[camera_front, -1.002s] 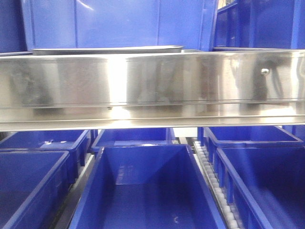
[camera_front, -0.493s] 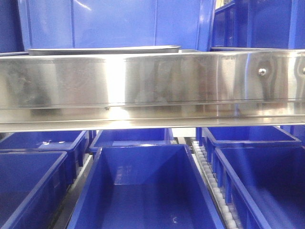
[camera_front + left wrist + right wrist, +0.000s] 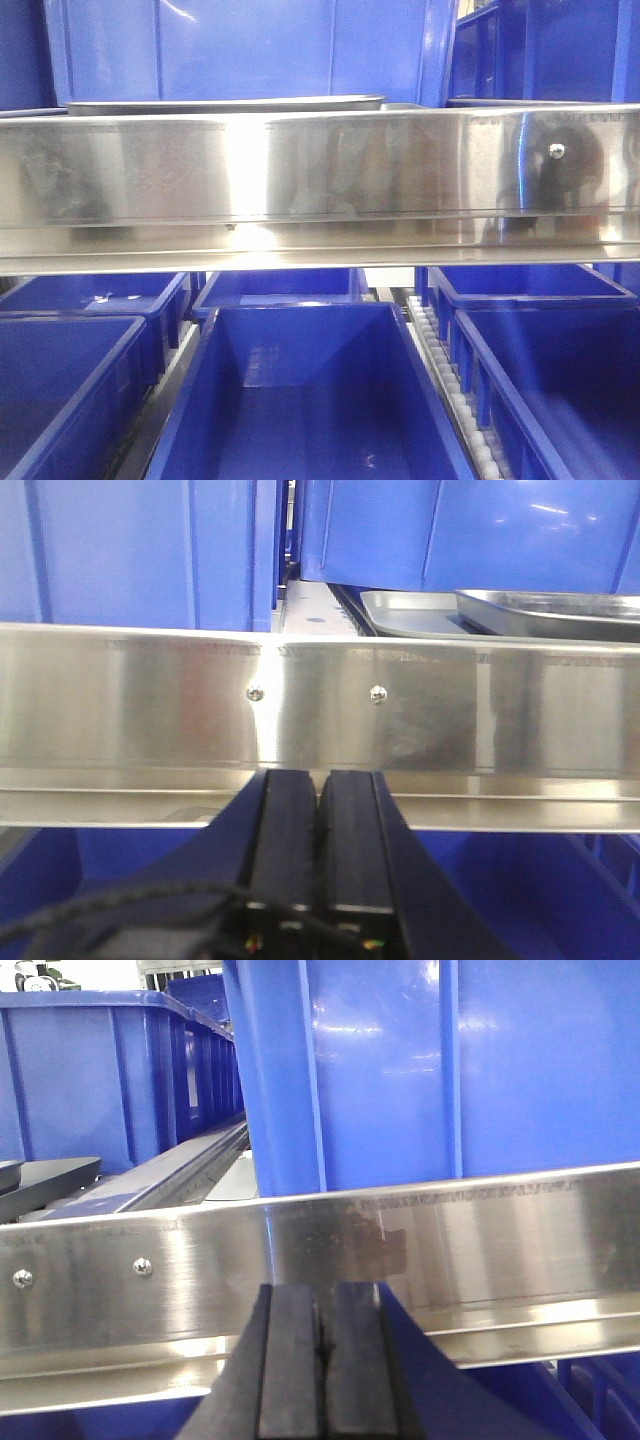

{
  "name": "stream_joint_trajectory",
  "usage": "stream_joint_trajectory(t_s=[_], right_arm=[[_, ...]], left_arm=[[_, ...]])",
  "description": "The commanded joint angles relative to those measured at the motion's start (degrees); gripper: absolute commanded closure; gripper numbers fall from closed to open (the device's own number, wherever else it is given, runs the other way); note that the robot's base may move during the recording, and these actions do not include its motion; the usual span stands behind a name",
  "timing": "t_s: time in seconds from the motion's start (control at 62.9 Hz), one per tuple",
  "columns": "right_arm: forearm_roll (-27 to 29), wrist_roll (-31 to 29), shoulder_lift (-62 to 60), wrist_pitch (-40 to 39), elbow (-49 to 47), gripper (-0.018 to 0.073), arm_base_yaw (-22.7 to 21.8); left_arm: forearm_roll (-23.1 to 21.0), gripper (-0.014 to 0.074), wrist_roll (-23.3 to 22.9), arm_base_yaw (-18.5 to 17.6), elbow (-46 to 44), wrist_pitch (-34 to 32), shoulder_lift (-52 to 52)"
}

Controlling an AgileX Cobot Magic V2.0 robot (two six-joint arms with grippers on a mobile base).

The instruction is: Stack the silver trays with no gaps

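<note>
Front-facing view first, nearest stuff at the bottom: I count three deep blue plastic bins across the front, with the middle bin (image 3: 310, 390) smooth-walled and boxy. Three more sit in a second row behind them. A strip of small white rollers (image 3: 455, 400) runs between the middle and right bins.

Above those, a long flat steel shelf band (image 3: 320, 185) crosses the whole frame. It's mirror-shiny and smeary with reflections, and I can see one screw (image 3: 556, 150) near its right end. Just over its top edge I can make out the thin rim of a silver tray (image 3: 225, 103) on the shelf, towards the left. Big blue crates stand behind it.

On my left wrist cam, the left gripper (image 3: 320, 785) has its two black pads pressed flat together, nothing between them. It sits just below the band, which shows two screws here. Past the band's top edge on the right, two silver trays lie on the shelf: a flat, matte-looking lower tray (image 3: 410, 615) with a rounded corner, and a glossier upper tray (image 3: 550, 605) lying over its right part.

Right wrist cam: the right gripper (image 3: 320, 1305) is closed too, pads touching, holding nothing, right in front of the band. A tall blue crate (image 3: 440, 1070) stands behind.
</note>
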Motion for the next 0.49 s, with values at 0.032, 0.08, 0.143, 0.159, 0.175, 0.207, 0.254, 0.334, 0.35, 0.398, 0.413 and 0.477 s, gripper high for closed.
stream_joint_trajectory(t_s=[0.032,0.08,0.143,0.159,0.175,0.207,0.254,0.334,0.35,0.398,0.413,0.477], right_arm=[[-0.1,-0.6,-1.1,-5.2,0.0,0.0501,-0.3],[-0.1,-0.6,-1.1,-5.2,0.0,0.0501,-0.3],[-0.1,-0.6,-1.1,-5.2,0.0,0.0501,-0.3],[-0.1,-0.6,-1.1,-5.2,0.0,0.0501,-0.3],[-0.1,-0.6,-1.1,-5.2,0.0,0.0501,-0.3],[-0.1,-0.6,-1.1,-5.2,0.0,0.0501,-0.3],[-0.1,-0.6,-1.1,-5.2,0.0,0.0501,-0.3],[-0.1,-0.6,-1.1,-5.2,0.0,0.0501,-0.3],[-0.1,-0.6,-1.1,-5.2,0.0,0.0501,-0.3],[-0.1,-0.6,-1.1,-5.2,0.0,0.0501,-0.3],[-0.1,-0.6,-1.1,-5.2,0.0,0.0501,-0.3],[-0.1,-0.6,-1.1,-5.2,0.0,0.0501,-0.3]], left_arm=[[-0.4,0.0645,0.1,0.0,-0.3,-4.7,-0.6],[-0.4,0.0645,0.1,0.0,-0.3,-4.7,-0.6],[-0.4,0.0645,0.1,0.0,-0.3,-4.7,-0.6],[-0.4,0.0645,0.1,0.0,-0.3,-4.7,-0.6],[-0.4,0.0645,0.1,0.0,-0.3,-4.7,-0.6],[-0.4,0.0645,0.1,0.0,-0.3,-4.7,-0.6],[-0.4,0.0645,0.1,0.0,-0.3,-4.7,-0.6],[-0.4,0.0645,0.1,0.0,-0.3,-4.7,-0.6],[-0.4,0.0645,0.1,0.0,-0.3,-4.7,-0.6],[-0.4,0.0645,0.1,0.0,-0.3,-4.7,-0.6],[-0.4,0.0645,0.1,0.0,-0.3,-4.7,-0.6],[-0.4,0.0645,0.1,0.0,-0.3,-4.7,-0.6]])
